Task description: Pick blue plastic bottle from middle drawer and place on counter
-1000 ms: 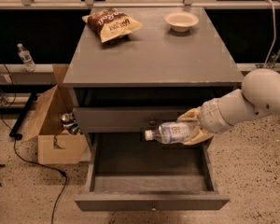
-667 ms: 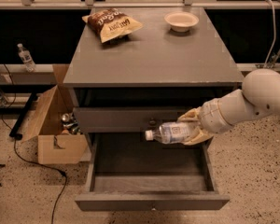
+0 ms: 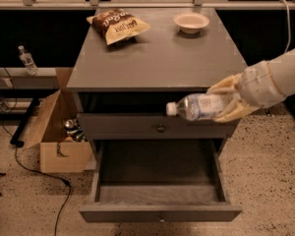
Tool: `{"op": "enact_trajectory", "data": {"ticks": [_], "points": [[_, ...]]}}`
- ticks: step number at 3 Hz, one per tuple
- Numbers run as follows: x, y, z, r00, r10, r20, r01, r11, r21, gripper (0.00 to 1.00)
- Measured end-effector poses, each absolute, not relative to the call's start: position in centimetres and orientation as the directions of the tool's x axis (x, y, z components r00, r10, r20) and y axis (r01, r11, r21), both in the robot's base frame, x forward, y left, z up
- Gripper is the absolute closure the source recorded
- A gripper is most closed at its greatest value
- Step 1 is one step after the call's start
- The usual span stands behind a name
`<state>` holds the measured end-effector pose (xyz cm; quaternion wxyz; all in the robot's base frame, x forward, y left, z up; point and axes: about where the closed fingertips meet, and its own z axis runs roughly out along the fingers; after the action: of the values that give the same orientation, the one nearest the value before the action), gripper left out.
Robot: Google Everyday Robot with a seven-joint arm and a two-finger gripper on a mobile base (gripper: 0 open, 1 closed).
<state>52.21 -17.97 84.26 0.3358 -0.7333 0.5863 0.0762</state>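
Bottle (image 3: 200, 106) is up and to the right of where it was a second ago. Then it hung low across the knobbed drawer front (image 3: 128, 127), cap just under the knob. Now it lies level with the dark gap beneath the counter's (image 3: 157, 58) front edge, cap above the knob and to its right. Gripper (image 3: 224, 104), clamped round the bottle's base end, has risen with it and is just below the counter's front right corner. Arm (image 3: 280, 80) is higher too, beside the right edge.
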Motion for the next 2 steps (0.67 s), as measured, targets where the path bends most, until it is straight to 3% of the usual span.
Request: {"op": "enact_trajectory", "data": {"ticks": [2], "points": [[58.2, -21.5, 90.2, 0.138, -0.797, -0.589, -0.904, 0.141, -0.403, 1.00]]}}
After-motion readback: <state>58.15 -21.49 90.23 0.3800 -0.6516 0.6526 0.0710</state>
